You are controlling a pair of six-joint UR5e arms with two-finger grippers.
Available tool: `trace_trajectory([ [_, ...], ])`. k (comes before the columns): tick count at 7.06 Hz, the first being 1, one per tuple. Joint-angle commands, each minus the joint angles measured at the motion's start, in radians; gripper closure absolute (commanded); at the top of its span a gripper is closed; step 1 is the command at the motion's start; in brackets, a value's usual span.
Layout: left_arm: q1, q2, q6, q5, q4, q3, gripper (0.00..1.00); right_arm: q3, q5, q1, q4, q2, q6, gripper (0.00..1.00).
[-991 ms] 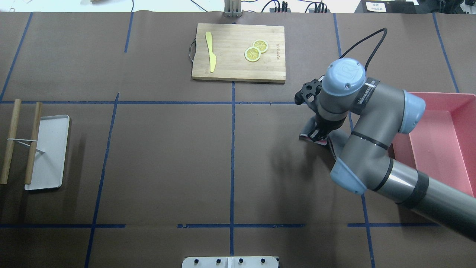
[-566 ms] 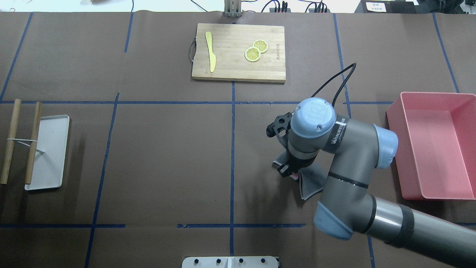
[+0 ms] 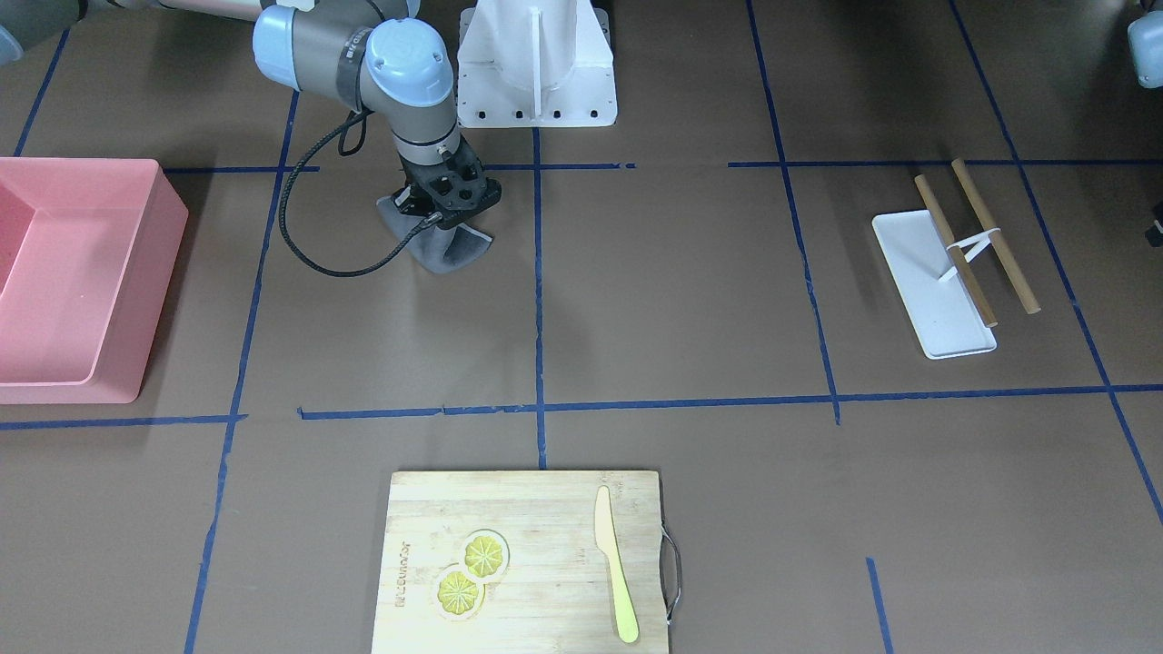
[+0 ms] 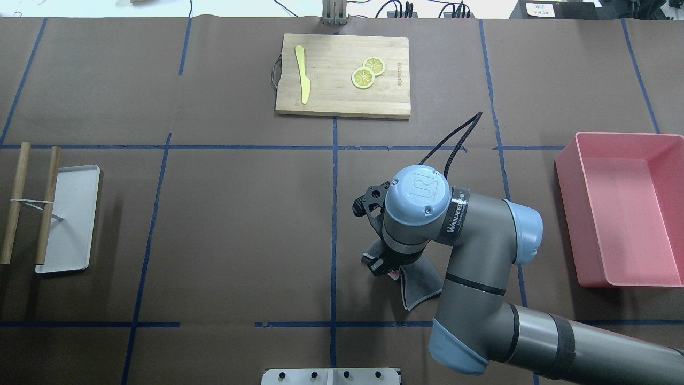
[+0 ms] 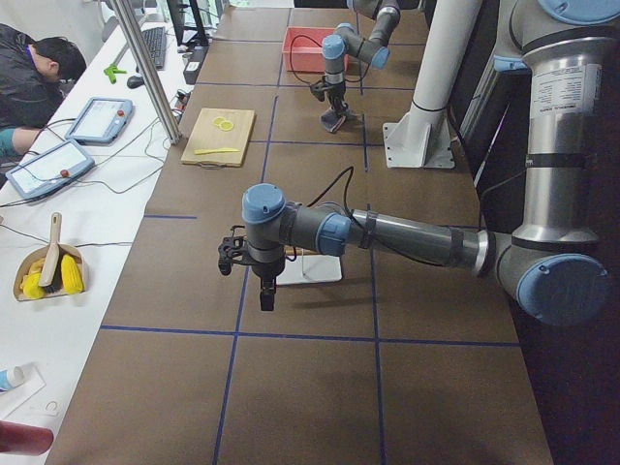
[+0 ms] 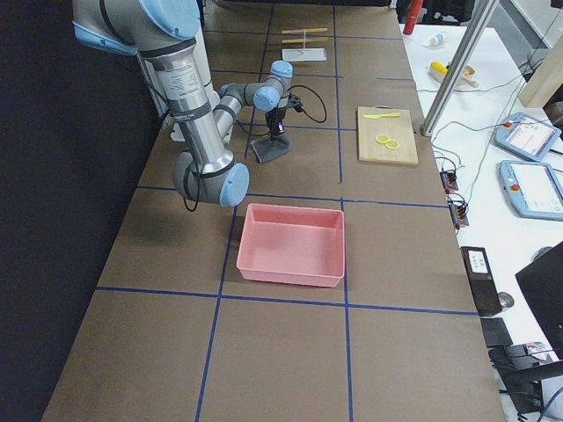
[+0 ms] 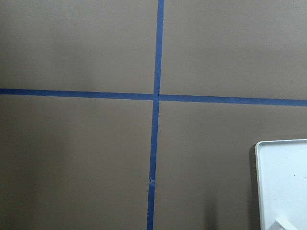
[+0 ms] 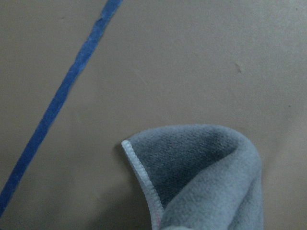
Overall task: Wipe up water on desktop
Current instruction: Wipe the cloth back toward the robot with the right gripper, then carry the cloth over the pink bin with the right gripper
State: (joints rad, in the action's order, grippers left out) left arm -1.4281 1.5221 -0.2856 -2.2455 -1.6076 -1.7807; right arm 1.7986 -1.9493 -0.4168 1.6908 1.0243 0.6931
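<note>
The right gripper (image 4: 380,266), its fingers drawn together, is pinching a fleecy grey cloth with a pale stitched hem (image 4: 419,283) against the matte dark-brown table gridded with blue tape (image 4: 240,224). In the overhead view the folded cloth is trailing toward 4 o'clock from the gripper. The arm's blue-capped wrist is hiding most of the fingers. The left gripper (image 5: 266,291) is hanging over the table beside a flat white rectangular tray (image 5: 320,271); whether it is spread cannot be told.
</note>
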Motion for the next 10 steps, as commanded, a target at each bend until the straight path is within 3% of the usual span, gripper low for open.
trace_trajectory([
  [1,0.000,0.004,-0.001,0.000,0.002,-0.005,0.00,-0.010,0.003,-0.068,0.001,0.008,-0.009,1.00],
  [4,0.000,0.004,-0.003,-0.002,0.002,-0.008,0.00,-0.070,-0.002,-0.212,0.003,0.031,-0.097,1.00],
  [6,0.000,0.004,-0.003,-0.002,0.002,-0.005,0.00,-0.012,-0.077,-0.337,0.018,0.043,-0.106,1.00],
  [7,0.000,0.004,-0.001,0.000,0.002,0.000,0.00,0.080,-0.147,-0.418,0.083,0.089,-0.109,1.00],
  [8,0.000,0.004,-0.001,-0.002,0.002,0.000,0.00,0.159,-0.160,-0.478,0.209,0.092,-0.134,1.00],
  [9,0.000,0.003,-0.001,-0.002,0.002,0.000,0.00,0.273,-0.158,-0.531,0.428,0.086,-0.247,1.00],
  [10,0.000,0.003,-0.001,-0.002,0.002,0.000,0.00,0.362,-0.157,-0.584,0.558,0.097,-0.374,1.00],
])
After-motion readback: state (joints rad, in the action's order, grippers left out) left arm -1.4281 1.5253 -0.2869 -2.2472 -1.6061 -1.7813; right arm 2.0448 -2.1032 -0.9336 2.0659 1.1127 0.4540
